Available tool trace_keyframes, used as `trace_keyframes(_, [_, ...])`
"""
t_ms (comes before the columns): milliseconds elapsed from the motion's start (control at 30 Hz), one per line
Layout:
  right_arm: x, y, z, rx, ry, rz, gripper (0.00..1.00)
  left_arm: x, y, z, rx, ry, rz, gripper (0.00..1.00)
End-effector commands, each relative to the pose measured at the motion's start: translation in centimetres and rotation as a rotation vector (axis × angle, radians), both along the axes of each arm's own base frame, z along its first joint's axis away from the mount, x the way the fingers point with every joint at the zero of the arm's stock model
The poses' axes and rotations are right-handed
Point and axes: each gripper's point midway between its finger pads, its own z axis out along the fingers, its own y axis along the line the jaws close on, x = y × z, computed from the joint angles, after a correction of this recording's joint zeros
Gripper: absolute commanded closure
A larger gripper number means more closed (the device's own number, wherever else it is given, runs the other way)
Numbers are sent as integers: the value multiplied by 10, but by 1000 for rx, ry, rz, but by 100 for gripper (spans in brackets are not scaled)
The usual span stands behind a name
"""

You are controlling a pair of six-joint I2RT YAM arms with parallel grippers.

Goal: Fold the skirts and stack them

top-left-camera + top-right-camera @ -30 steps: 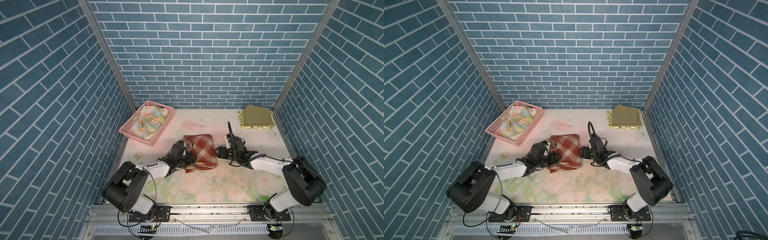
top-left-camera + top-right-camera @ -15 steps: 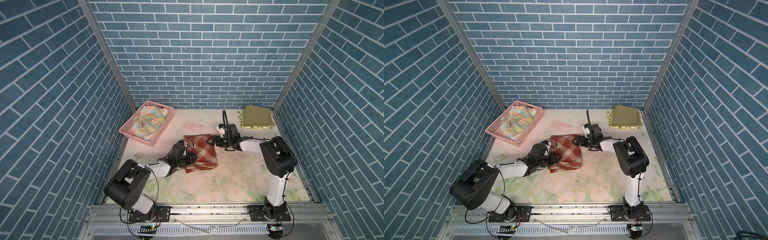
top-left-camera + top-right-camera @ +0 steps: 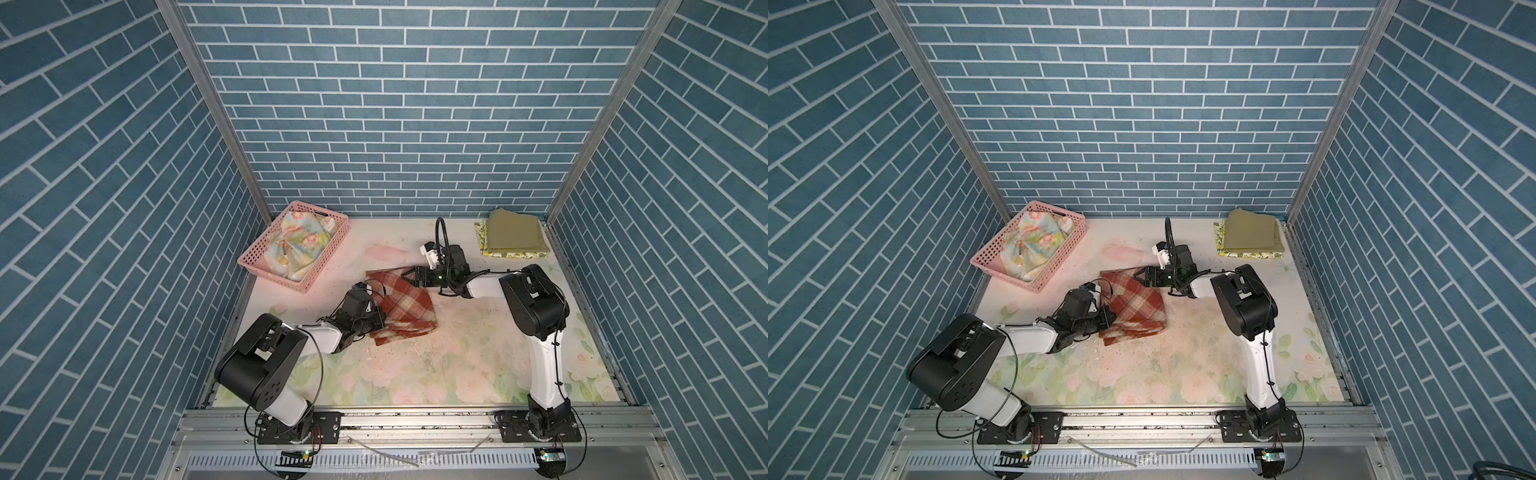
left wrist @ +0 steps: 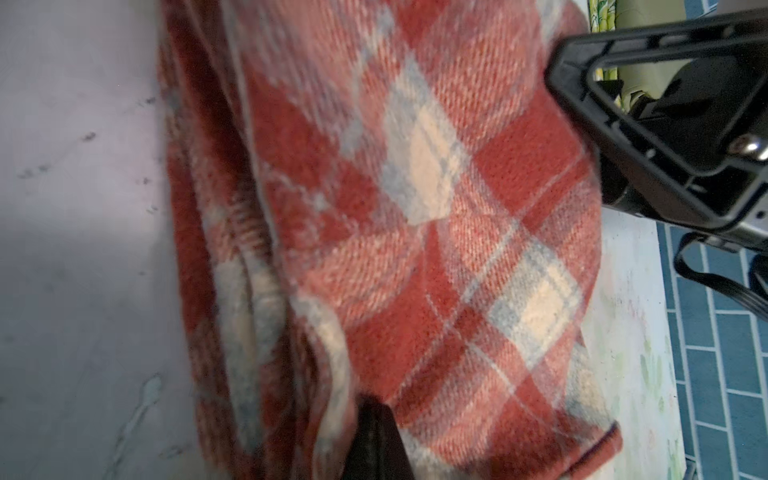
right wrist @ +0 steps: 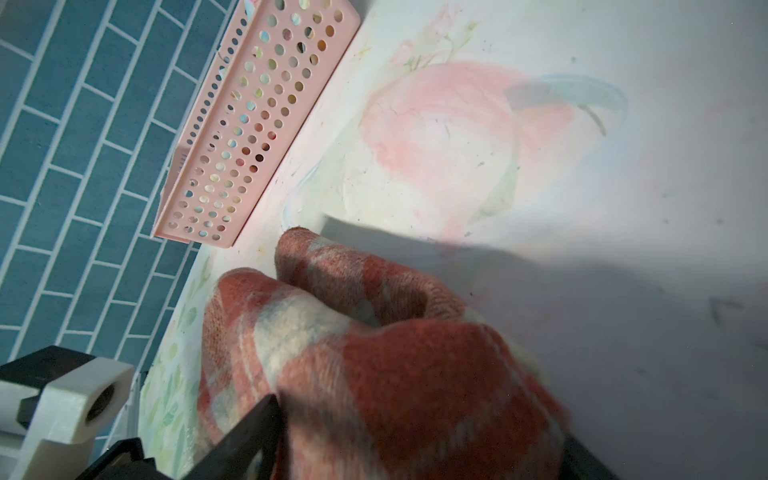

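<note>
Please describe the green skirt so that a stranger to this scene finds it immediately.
Look at the far right corner of the table. Two folded skirts lie stacked there; the olive green skirt is the plain top one, while the lemon-print skirt beneath shows only at its edges.

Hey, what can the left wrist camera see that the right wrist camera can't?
Only the left wrist view shows a sliver of the olive skirt and the lemon-print skirt at the frame's edge. Only the right wrist view shows the pink basket. Both show the plaid skirt close up on the table covering, with one of the right gripper's fingers by it.
</note>
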Motion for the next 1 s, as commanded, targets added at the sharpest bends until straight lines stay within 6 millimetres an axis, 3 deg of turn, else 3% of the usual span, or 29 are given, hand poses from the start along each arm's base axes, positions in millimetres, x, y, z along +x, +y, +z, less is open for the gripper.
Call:
trace_keyframes(0, [-36, -2, -70, -98, 223, 5, 24, -64, 32, -71, 167, 281, -30, 95])
trace_keyframes(133, [-27, 6, -56, -72, 155, -8, 61, -58, 31, -65, 177, 242, -40, 95])
trace_keyframes(300, [-14, 10, -15, -9, 44, -38, 98, -44, 28, -46, 180, 173, -49, 94])
trace_keyframes(367, [-9, 9, 0, -5, 11, -62, 100, -35, 25, -31, 169, 124, -45, 87])
trace_keyframes(533, [0, -1, 32, -32, -77, -112, 100, -11, 18, 20, 162, -13, -50, 55])
trace_keyframes(767, [26, -35, 64, -110, -114, -191, 100, 17, 16, 92, 166, -188, -26, 18])
trace_keyframes(867, [44, -55, 78, -174, -137, -246, 100, 26, 15, 112, 134, -259, -6, 7])
trace_keyframes(967, [66, -77, 92, -235, -173, -299, 100, 35, 14, 124, 112, -310, 8, 4])
